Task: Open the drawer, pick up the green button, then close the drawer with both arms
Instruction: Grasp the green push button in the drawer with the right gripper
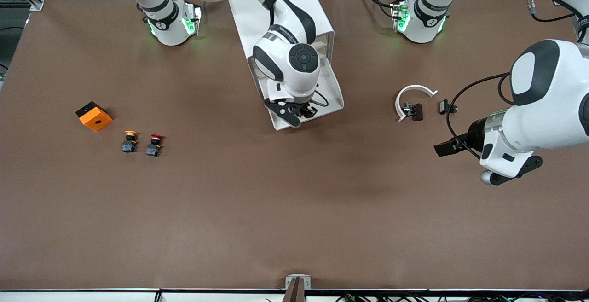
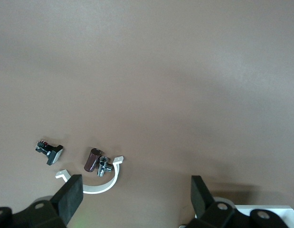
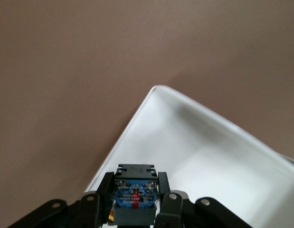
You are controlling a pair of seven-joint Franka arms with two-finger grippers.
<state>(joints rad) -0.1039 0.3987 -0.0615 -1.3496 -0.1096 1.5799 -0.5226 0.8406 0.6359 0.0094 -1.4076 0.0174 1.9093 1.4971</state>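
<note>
Right gripper (image 1: 301, 111) is clamped on the button (image 3: 135, 194), pinching its dark blocky body just above the open drawer (image 1: 332, 97) at table centre. Cap isn't visible. Button looks small, light and rigid with hard plastic faces; flat body sides are probably the best grip, since the round cap would slip. Left gripper (image 2: 135, 194) waits spread and empty over bare table near the left arm's end, roughly 3 o'clock from the drawer. Count: one open drawer, one held button, two arms; also two buttons (image 1: 129, 142) at 9 o'clock, one orange block (image 1: 94, 116), one white clip (image 1: 412, 99).
</note>
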